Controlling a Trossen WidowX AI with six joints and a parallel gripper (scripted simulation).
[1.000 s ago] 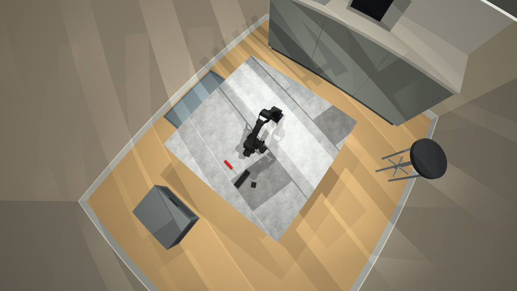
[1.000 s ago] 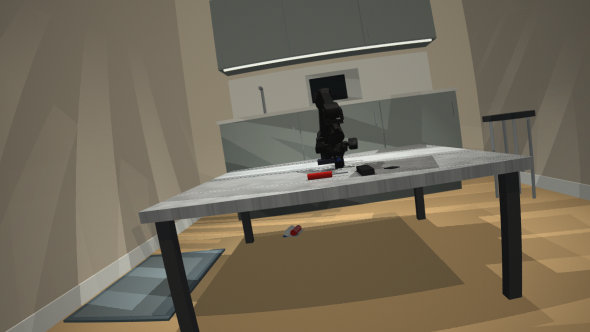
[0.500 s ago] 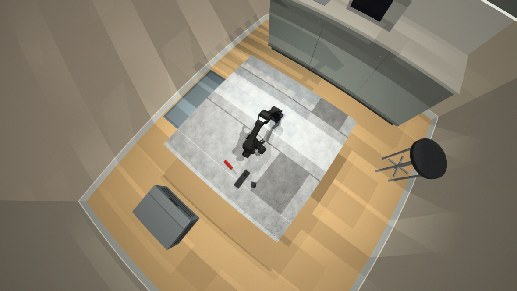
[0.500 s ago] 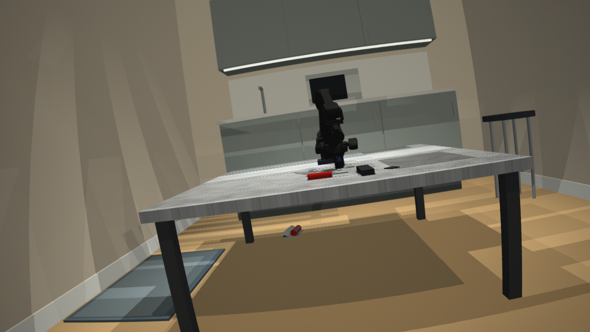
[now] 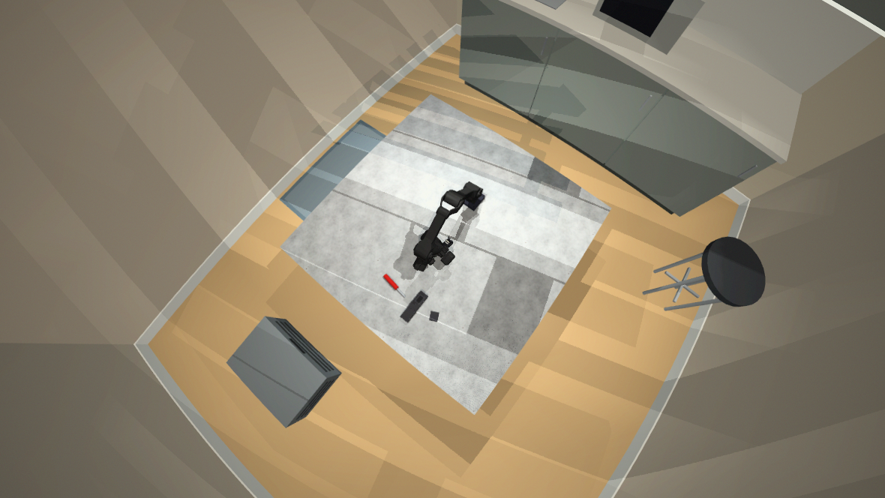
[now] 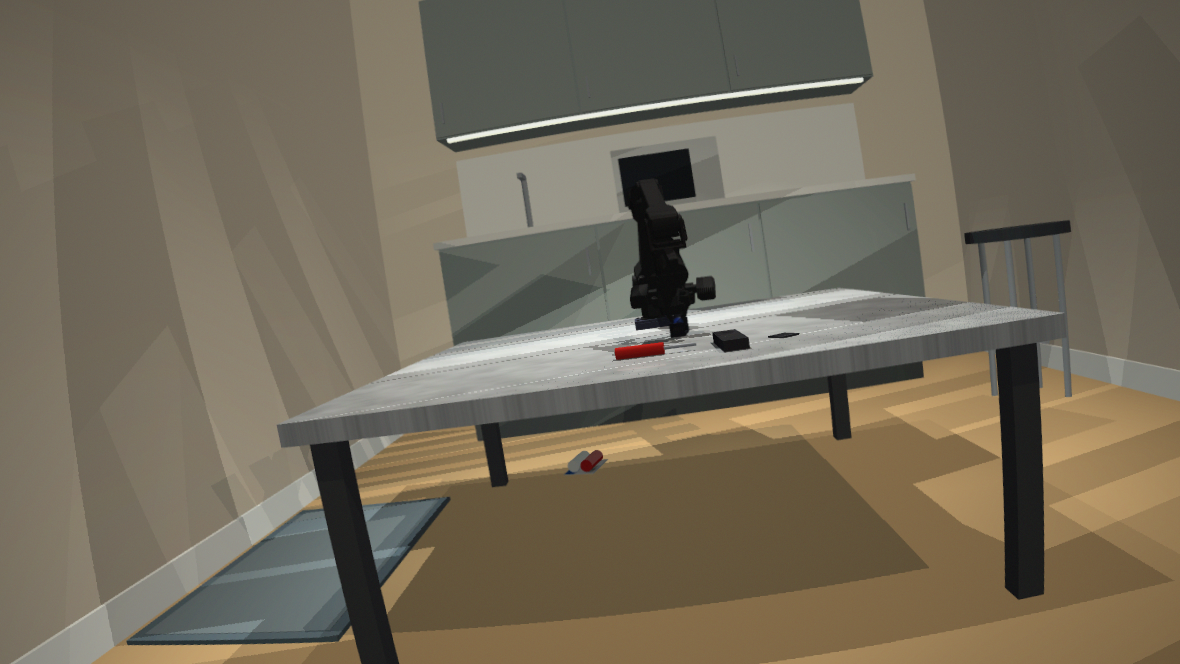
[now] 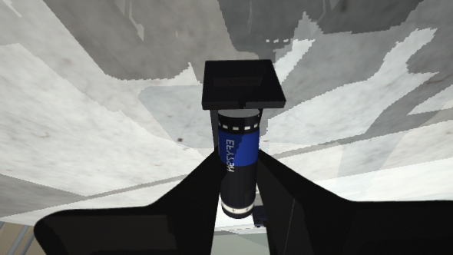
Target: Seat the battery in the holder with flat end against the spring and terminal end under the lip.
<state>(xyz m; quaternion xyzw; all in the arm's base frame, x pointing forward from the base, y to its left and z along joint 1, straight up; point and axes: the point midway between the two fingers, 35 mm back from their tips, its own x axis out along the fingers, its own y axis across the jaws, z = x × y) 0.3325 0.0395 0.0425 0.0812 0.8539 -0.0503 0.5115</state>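
My gripper [image 7: 236,156] [image 5: 475,199] [image 6: 671,323] is shut on the battery [image 7: 238,146], a black cylinder with a blue band and white rings at both ends. In the wrist view the battery points away from me, low over the black holder [image 7: 243,84]. The battery's far end reaches the holder's square end block and hides the spring. The holder's thin side rail shows along the battery's left side. Whether the battery touches the holder's floor I cannot tell. In the top and exterior views the gripper is down near the grey table top [image 5: 371,204] [image 6: 511,379], near its middle.
A red-handled screwdriver [image 5: 390,281] [image 6: 638,350], a black box [image 5: 413,305] [image 6: 731,339] and a small flat black piece [image 5: 434,316] [image 6: 783,335] lie on the table beyond the gripper. A stool [image 5: 733,271] [image 6: 1019,233] stands beside the table.
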